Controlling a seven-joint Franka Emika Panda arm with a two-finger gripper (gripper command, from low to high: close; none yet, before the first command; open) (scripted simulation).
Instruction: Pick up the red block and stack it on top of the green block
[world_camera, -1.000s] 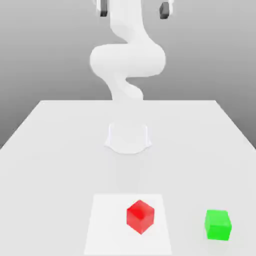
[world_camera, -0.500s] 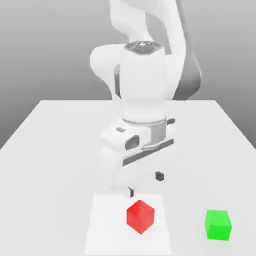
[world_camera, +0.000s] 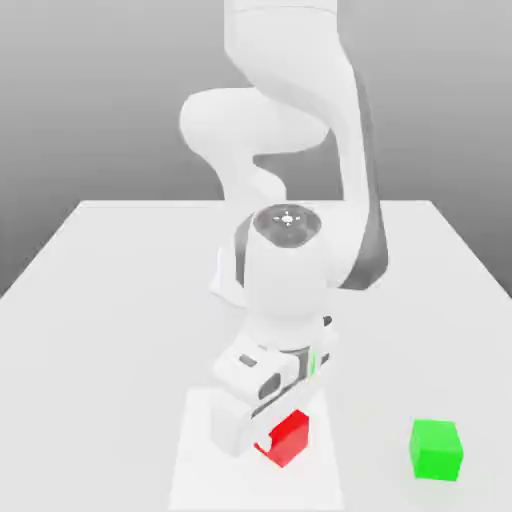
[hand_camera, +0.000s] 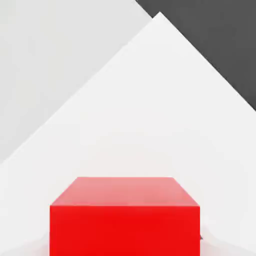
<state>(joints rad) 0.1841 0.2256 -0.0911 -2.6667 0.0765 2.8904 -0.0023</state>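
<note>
Red block (world_camera: 290, 437) near the tabletop's (world_camera: 110, 300) front edge, on a pale square patch (world_camera: 200, 450); green block (world_camera: 436, 448) apart toward the front corner. Jaws' opening: impossible to tell. Best centered squarely over opposite faces before closing, then lifted straight.

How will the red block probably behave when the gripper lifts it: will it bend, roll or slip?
The red block looks like a solid cube with flat faces and sharp edges, so it probably stays stiff and will not roll. Its sides look smooth and glossy, so it may slip if squeezed lightly. It sits flat on the white mat, so tipping seems unlikely.
</note>
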